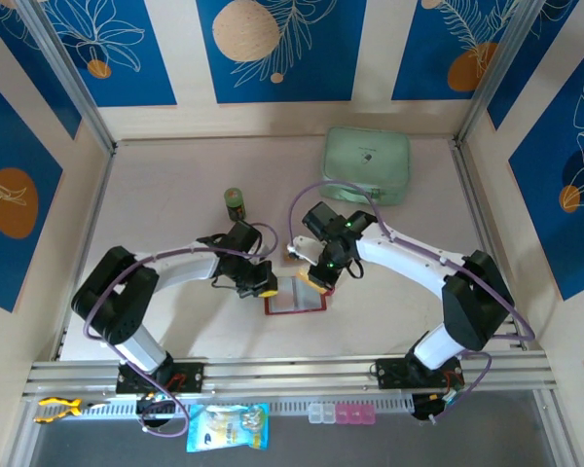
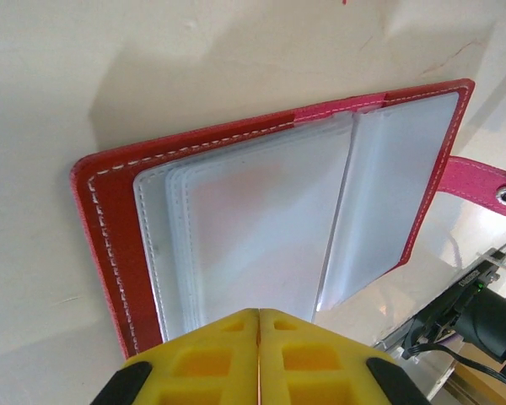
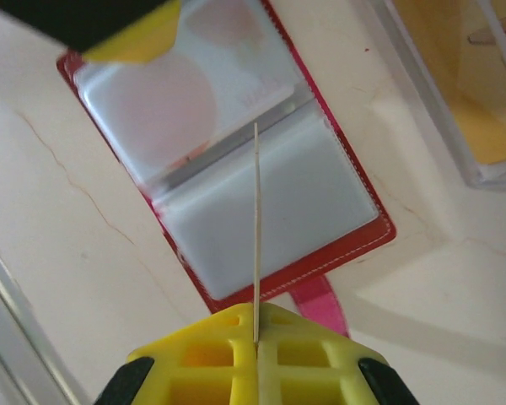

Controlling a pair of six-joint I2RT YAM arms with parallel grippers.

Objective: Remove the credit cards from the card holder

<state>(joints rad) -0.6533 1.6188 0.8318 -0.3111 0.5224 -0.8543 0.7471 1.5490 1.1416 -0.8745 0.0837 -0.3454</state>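
The card holder (image 1: 294,298) lies open on the table, a red wallet (image 2: 110,228) with greyish clear sleeves and a pink snap tab (image 2: 489,187). My right gripper (image 3: 255,316) hovers above its snap-tab end (image 3: 320,202), shut on a thin tan credit card (image 3: 255,219) that stands edge-on over the sleeves. Another pale card with pink round marks (image 3: 164,105) sits inside the far sleeve. My left gripper (image 2: 259,310) is shut, its yellow tips at the edge of the sleeves on the holder's other end (image 1: 258,284). The right gripper (image 1: 321,276) is at the holder's right side.
A mint-green zip case (image 1: 366,163) lies at the back right. A small green jar (image 1: 235,202) stands behind the left arm. A clear plastic piece over something orange (image 3: 481,93) lies just beyond the holder. A snack bag (image 1: 229,426) and pill boxes (image 1: 341,415) sit on the front rail.
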